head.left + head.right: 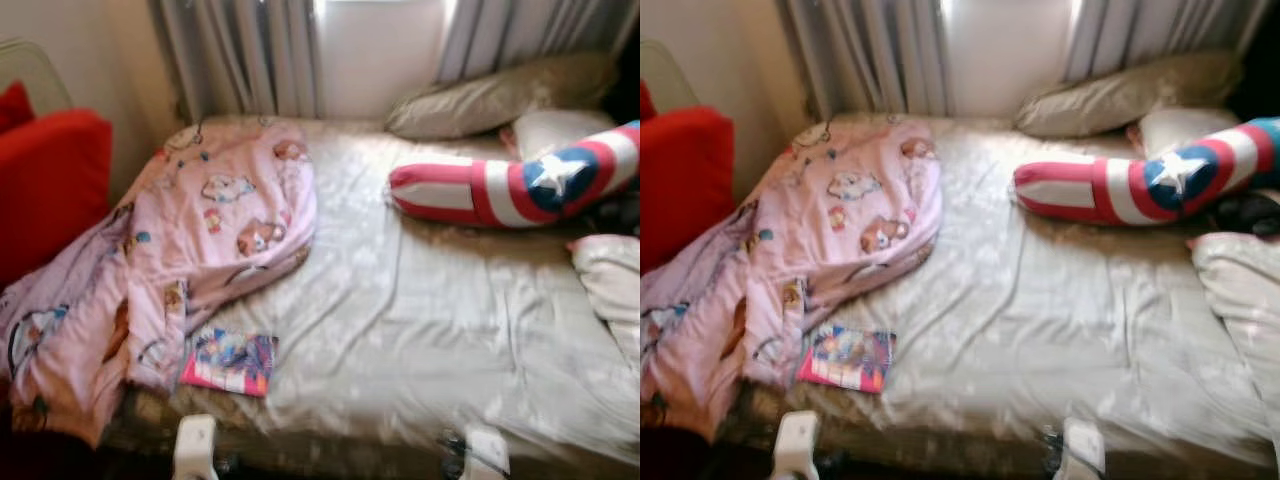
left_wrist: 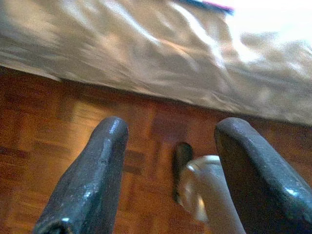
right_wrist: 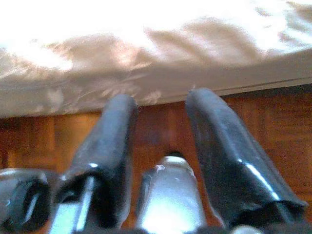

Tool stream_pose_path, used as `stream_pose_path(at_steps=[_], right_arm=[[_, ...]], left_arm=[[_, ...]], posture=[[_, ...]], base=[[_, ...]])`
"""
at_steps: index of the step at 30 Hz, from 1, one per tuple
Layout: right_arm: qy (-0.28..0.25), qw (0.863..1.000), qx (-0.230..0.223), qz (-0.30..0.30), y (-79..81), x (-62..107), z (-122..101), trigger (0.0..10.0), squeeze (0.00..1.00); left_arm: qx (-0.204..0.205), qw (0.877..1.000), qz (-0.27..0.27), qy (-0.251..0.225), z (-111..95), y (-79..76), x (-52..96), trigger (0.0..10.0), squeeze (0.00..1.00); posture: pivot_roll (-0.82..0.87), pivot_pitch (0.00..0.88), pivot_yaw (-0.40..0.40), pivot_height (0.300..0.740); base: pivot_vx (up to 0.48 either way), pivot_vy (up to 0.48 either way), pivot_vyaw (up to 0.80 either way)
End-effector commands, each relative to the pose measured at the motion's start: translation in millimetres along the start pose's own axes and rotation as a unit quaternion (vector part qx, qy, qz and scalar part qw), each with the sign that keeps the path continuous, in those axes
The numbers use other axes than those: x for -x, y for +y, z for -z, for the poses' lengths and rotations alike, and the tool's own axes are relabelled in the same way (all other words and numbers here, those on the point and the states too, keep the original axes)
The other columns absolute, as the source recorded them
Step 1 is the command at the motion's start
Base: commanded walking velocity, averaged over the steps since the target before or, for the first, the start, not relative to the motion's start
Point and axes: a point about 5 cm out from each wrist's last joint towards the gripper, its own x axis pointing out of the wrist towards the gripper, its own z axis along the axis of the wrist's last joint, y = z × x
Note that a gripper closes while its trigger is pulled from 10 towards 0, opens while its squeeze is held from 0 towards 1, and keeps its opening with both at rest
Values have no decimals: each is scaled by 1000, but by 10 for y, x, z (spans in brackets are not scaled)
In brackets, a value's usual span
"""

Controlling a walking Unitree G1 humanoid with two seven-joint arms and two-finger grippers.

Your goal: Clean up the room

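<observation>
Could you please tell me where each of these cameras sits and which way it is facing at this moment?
Left eye view: on the head, looking forward and down at the bed, its pink blanket and book; both arms' tops at the lower edge.
Right eye view: the same scene, shifted slightly.
Left wrist view: along the open left gripper, over wooden floor toward the bed's edge.
Right wrist view: along the open right gripper, likewise.
Both wrist views share floor and bed sheet.

A brown wood floor (image 2: 44, 146) lies right under the left gripper (image 2: 173, 127). Just in front of it is the bed (image 1: 400, 320). Far ahead, long grey curtains (image 1: 240, 55) hang by a bright window (image 1: 380, 50). A big red chair (image 1: 50, 180) stands off to its left, by a pale wall (image 1: 100, 60).
</observation>
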Motion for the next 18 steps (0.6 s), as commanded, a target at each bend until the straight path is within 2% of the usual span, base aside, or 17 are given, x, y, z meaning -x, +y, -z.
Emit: stream_pose_path(at_steps=[1, 18], right_arm=[[6, 1000, 2, 13, -107, 17, 32, 10000, 0], [8, 1000, 3, 12, -104, 17, 34, 10000, 0]], left_arm=[[-1, 1000, 6, 7, 15, -53, -7, 10000, 0], [1, 1000, 3, 6, 13, -48, -7, 10000, 0]], posture=[[53, 0, 29, 740], [58, 0, 26, 740]], base=[[0, 480, 0], [0, 480, 0]])
